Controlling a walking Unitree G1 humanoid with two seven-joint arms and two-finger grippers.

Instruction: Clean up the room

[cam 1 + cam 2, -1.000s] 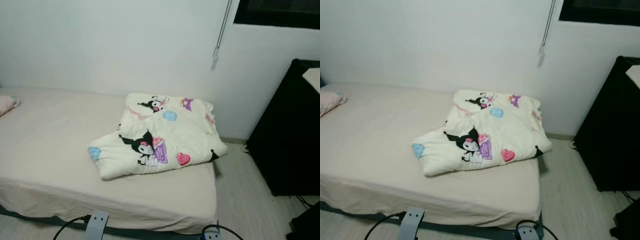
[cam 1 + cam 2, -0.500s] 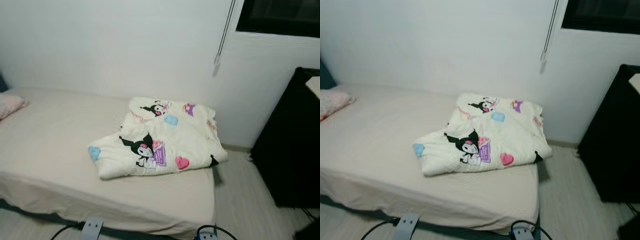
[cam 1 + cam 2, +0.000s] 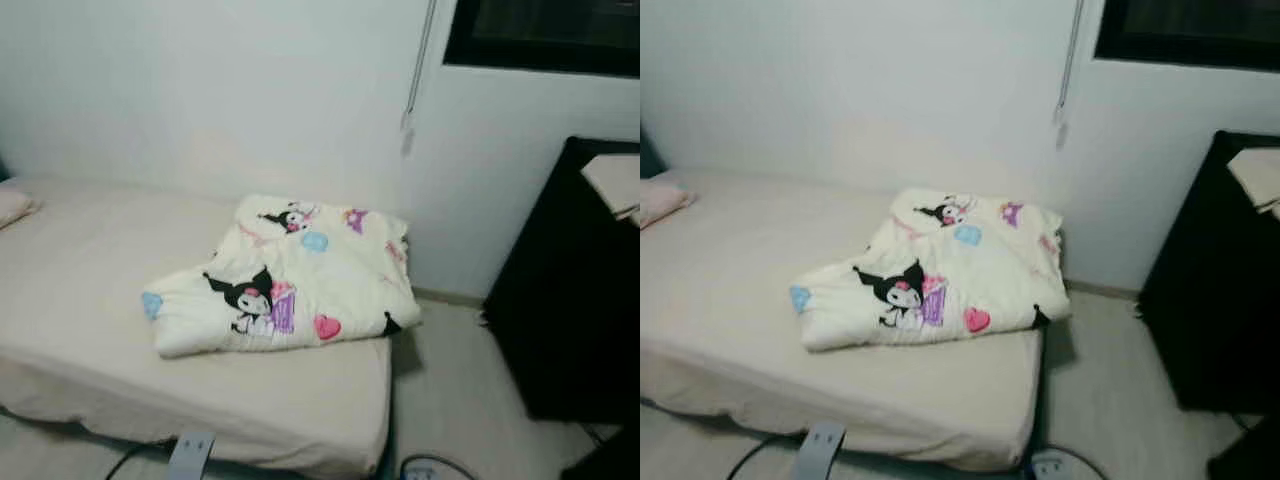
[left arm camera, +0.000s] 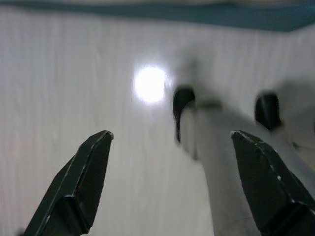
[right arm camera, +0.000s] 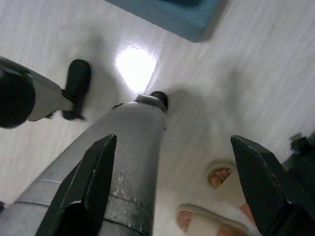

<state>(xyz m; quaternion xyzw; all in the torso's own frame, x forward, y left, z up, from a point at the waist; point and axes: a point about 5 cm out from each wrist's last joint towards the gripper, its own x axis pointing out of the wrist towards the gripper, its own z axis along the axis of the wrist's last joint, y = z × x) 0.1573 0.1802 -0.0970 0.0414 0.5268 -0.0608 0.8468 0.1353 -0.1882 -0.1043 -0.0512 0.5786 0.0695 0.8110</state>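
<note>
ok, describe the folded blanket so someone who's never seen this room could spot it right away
Start at the bed with the plain cream sheet, set along the white wall. At its end nearest the black cabinet lies the folded comforter, a thick bundle reaching the mattress corner. It is patterned: cream fabric printed with black-eared cartoon characters and pink and blue hearts.

Both my arms hang down, jaws parted and holding nothing.

My left gripper (image 4: 170,182) points downward; its two black fingers (image 4: 78,189) rise from the lower left and lower right of the left wrist view, set wide apart. My right gripper (image 5: 170,187) hangs the same way, its fingers (image 5: 86,189) spread at the lower corners of the right wrist view, with my own silver leg (image 5: 106,162) between them.
</note>
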